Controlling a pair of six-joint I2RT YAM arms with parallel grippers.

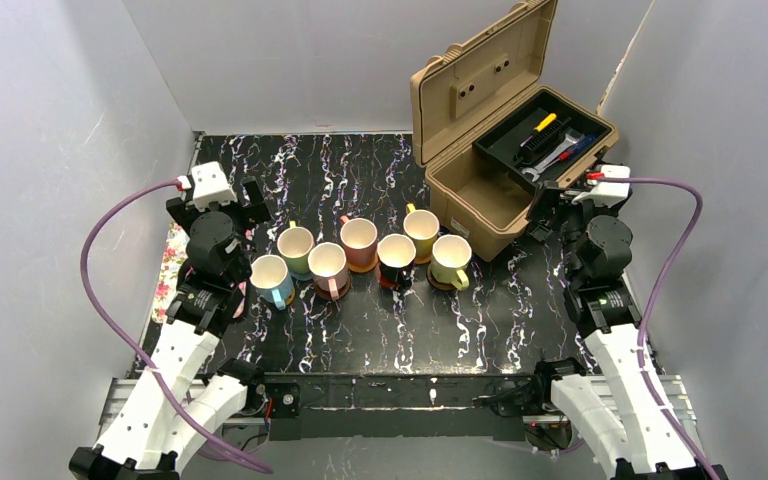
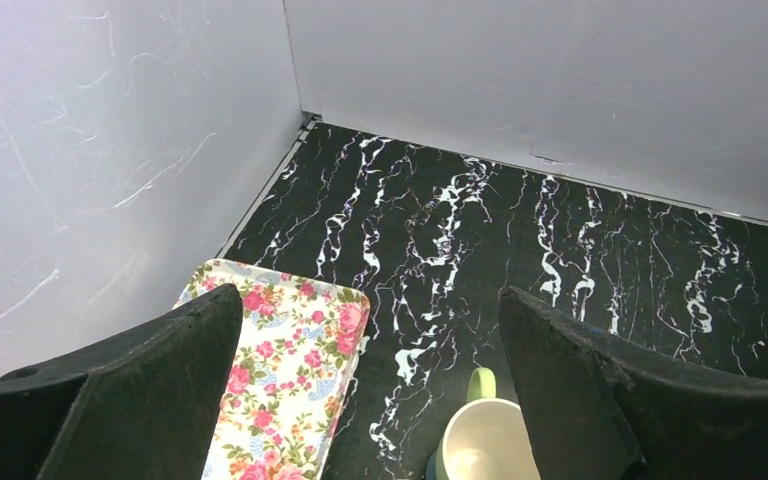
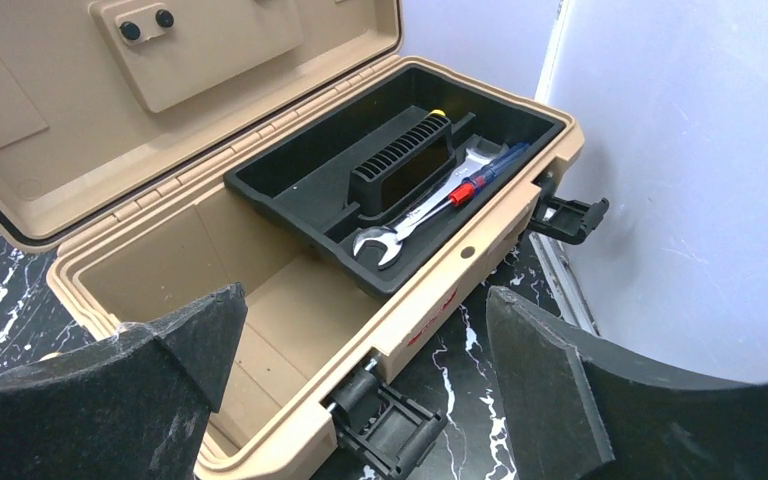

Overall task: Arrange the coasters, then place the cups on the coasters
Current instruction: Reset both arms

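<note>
Several cups stand close together mid-table, each on a coaster: pale blue (image 1: 271, 279), green (image 1: 296, 247), two pink ones (image 1: 328, 266), black (image 1: 397, 256), yellow (image 1: 421, 231) and lime (image 1: 451, 259). Only the coasters' edges show, such as an orange-brown rim (image 1: 362, 268) and a red rim (image 1: 389, 285). My left gripper (image 1: 253, 205) hovers open just left of the group. In its wrist view the left gripper (image 2: 370, 300) is empty above the green cup (image 2: 480, 447). My right gripper (image 1: 545, 210) is open and empty beside the toolbox, and the right gripper (image 3: 365, 295) hangs over that box's near rim.
A tan toolbox (image 1: 480, 190) stands open at the back right; its black insert (image 3: 320, 180) holds a wrench and screwdrivers, and its latch (image 3: 390, 430) sticks out. A floral tray (image 2: 290, 370) lies by the left wall, partly under the left arm.
</note>
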